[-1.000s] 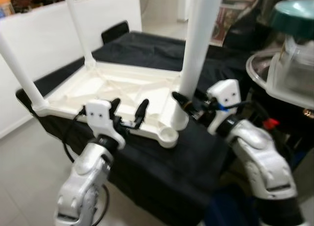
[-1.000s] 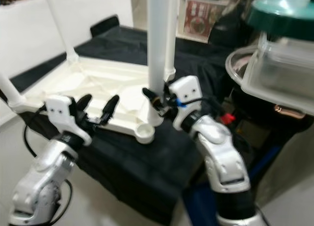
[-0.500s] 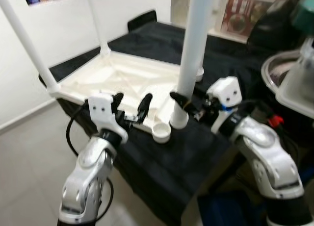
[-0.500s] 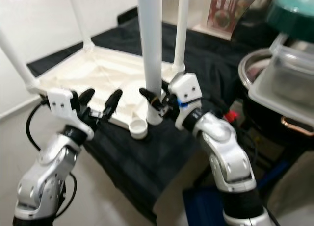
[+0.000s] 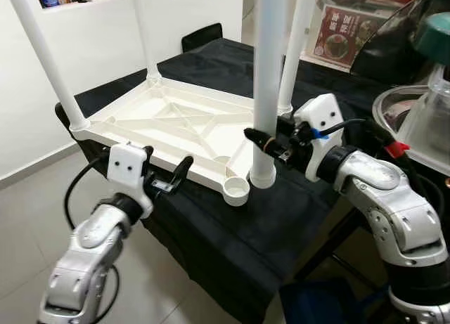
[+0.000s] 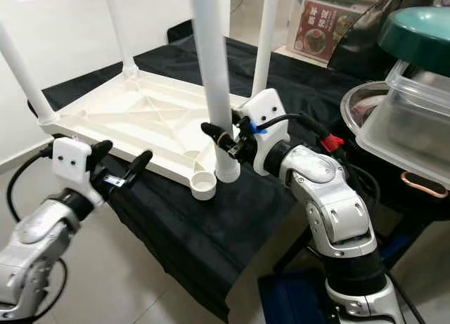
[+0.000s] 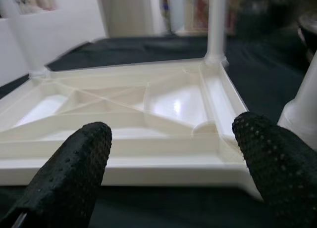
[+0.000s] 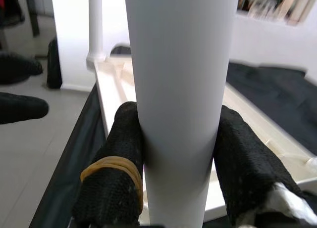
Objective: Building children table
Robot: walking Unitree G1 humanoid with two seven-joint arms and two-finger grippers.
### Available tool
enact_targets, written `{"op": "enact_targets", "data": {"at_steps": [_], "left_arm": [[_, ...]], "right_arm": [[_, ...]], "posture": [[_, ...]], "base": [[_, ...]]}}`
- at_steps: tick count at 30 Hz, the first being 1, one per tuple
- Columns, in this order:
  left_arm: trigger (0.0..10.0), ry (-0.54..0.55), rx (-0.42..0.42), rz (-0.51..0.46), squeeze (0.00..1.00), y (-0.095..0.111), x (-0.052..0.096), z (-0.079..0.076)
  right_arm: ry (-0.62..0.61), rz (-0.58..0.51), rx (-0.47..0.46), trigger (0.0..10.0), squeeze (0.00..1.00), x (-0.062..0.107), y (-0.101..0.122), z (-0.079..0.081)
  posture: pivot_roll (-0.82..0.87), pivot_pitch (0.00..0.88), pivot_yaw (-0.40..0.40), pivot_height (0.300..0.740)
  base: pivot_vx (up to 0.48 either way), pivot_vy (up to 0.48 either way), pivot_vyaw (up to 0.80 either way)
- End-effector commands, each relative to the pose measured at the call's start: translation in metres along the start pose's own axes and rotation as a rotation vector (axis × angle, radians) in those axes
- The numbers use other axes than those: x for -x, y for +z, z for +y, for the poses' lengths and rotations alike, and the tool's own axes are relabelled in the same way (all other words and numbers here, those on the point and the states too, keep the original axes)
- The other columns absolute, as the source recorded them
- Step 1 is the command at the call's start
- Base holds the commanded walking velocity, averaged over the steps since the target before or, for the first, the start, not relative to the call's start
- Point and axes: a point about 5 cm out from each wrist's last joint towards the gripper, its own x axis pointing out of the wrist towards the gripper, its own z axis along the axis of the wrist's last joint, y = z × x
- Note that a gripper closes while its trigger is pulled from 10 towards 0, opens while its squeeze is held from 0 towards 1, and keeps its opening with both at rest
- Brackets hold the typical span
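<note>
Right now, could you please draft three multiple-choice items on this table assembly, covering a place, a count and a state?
1. Where is the loose white leg?
A. in the empty corner socket
B. in the air beside that socket
C. on the floor

2. How many legs are already fitted to the upturned tabletop?
A. one
B. three
C. four

3. What is the right tool doing?
A. gripping the loose leg
B. open above the tabletop
C. holding the cloth

Answers:
1 B: the leg's foot hangs in the air, next to the empty socket.
2 B: three legs rise from corners; one socket is bare.
3 A: its fingers clamp the leg on both sides, while the left tool is open at the tabletop's edge.
</note>
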Motion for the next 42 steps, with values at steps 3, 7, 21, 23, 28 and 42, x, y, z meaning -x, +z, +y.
{"op": "enact_targets", "data": {"at_steps": [3,7,21,23,28,42], "left_arm": [[10.0,0.026,-0.012,0.007,0.0,0.001,0.011,0.019],[10.0,-0.056,0.016,-0.023,0.0,0.004,0.016,0.011],[10.0,-0.22,0.061,-0.019,0.0,-0.008,0.018,-0.023],[10.0,-0.234,0.08,-0.034,0.0,-0.007,0.016,-0.028],[10.0,-0.283,0.131,-0.097,0.0,0.002,0.012,-0.035],[10.0,-0.556,0.145,-0.177,1.0,0.033,0.004,-0.027]], "right_arm": [[0.072,0.034,-0.027,10.0,0.0,-0.003,0.004,0.007],[0.086,0.063,-0.047,10.0,0.0,-0.005,0.007,0.009],[0.057,0.067,-0.194,10.0,0.0,-0.013,0.01,0.009],[0.028,0.006,-0.262,10.0,0.0,-0.015,0.014,0.006],[0.035,-0.111,-0.356,10.0,0.0,-0.014,0.031,-0.001],[0.187,-0.108,-0.226,10.0,0.0,0.002,0.046,0.004]], "posture": [[-0.04,0.112,-0.015,0.74],[-0.04,0.116,-0.014,0.74],[-0.04,0.119,-0.013,0.74],[-0.04,0.115,-0.014,0.74],[-0.04,0.104,-0.016,0.74],[-0.04,0.084,-0.011,0.74]], "base": [[0.0,0.0,0.0],[0.0,0.0,0.0],[0.0,0.0,0.0],[0.0,0.0,0.0],[0.0,0.0,0.0],[0.0,0.0,0.0]]}}
